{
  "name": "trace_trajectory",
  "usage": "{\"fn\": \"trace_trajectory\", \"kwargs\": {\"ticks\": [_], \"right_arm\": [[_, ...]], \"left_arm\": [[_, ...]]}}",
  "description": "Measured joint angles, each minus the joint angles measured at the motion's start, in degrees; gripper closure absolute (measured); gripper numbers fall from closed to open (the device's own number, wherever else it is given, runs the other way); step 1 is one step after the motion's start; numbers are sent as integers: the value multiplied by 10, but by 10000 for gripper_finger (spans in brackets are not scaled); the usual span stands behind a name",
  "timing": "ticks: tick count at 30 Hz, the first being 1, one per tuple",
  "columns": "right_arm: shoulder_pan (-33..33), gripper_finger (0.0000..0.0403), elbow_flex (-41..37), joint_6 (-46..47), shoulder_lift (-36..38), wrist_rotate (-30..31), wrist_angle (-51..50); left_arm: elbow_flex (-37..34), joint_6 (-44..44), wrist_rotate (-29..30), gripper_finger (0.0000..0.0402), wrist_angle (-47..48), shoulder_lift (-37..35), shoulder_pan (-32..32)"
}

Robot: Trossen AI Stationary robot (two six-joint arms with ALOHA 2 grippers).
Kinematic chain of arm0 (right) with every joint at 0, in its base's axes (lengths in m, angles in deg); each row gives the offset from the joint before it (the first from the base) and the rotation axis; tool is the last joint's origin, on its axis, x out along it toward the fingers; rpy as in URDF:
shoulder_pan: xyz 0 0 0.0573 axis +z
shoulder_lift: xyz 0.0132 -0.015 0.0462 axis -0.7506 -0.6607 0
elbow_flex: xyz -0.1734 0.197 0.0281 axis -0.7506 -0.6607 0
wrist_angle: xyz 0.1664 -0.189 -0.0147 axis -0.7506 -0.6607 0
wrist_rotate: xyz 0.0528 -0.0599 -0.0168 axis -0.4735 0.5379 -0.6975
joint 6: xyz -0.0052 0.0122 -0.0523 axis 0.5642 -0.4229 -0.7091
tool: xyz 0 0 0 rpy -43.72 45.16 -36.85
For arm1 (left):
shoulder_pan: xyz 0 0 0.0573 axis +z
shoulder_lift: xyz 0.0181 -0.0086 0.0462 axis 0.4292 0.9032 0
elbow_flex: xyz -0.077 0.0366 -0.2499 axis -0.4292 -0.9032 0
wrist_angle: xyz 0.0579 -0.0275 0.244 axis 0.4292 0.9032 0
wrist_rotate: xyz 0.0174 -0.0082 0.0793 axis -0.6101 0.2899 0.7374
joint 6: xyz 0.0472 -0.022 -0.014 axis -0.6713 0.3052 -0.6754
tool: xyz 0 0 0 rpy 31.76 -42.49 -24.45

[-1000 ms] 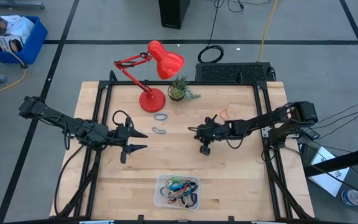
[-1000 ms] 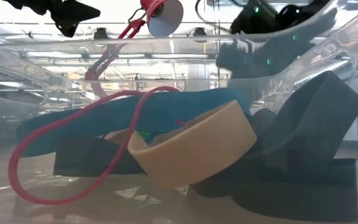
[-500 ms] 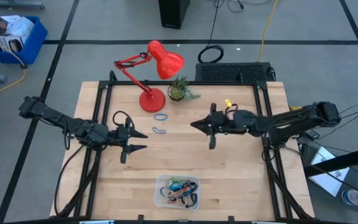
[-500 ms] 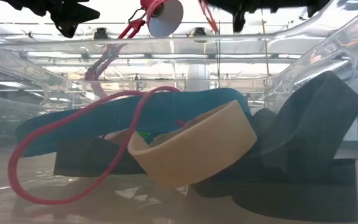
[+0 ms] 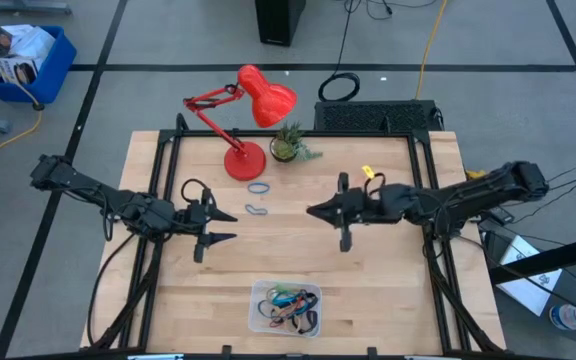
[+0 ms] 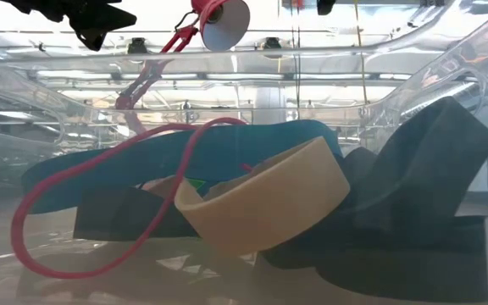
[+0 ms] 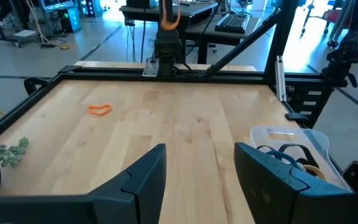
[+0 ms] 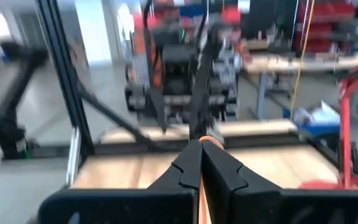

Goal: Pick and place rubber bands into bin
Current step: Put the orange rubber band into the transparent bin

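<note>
The clear bin [image 5: 286, 307] stands near the table's front edge and holds several rubber bands; the low view looks through its wall [image 6: 252, 59] at them. Two loose bands [image 5: 258, 188] [image 5: 257, 210] lie mid-table, and an orange one [image 7: 99, 109] lies toward the right. My right gripper [image 5: 311, 211] hangs high over the table's middle, level and pointing left. It is shut on a thin orange rubber band [image 8: 202, 186]. My left gripper [image 5: 233, 226] waits open at the left, with nothing between its fingers [image 7: 148, 174]. My right gripper pinches a strand of the thin orange band [image 8: 205, 140] between its two shut fingers. The fingers lie level and point toward the table's left. The band shows as a small loop at the gripper [image 7: 169, 15], lifted clear of the table.
A red desk lamp [image 5: 253, 110] and a small potted plant [image 5: 288, 145] stand at the table's far edge. Black frame rails [image 5: 163, 180] run along both sides. Bare wood lies between the grippers and the bin.
My right gripper, shut throughout, has risen well clear of the table and tipped up from pointing down to level, swinging slightly toward the near edge. The orange band has come up with it. My left arm has kept still.
</note>
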State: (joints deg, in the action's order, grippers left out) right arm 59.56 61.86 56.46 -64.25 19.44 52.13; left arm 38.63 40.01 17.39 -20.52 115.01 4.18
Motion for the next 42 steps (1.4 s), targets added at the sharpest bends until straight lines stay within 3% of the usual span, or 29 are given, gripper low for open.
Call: {"fn": "trace_trajectory", "kwargs": {"ticks": [9, 14, 30, 42], "right_arm": [[69, 403, 229, -10, -124, 22, -267], [106, 403, 296, -6, -196, 21, -345], [199, 403, 301, 138, -378, 9, -338], [219, 403, 296, 188, -449, 8, -334]], "left_arm": [[0, 3, 0, 206, 0, 0, 0], [0, 3, 0, 206, -1, 0, 0], [0, 8, 0, 206, 0, 0, 0], [0, 65, 0, 206, 0, 0, 0]]}}
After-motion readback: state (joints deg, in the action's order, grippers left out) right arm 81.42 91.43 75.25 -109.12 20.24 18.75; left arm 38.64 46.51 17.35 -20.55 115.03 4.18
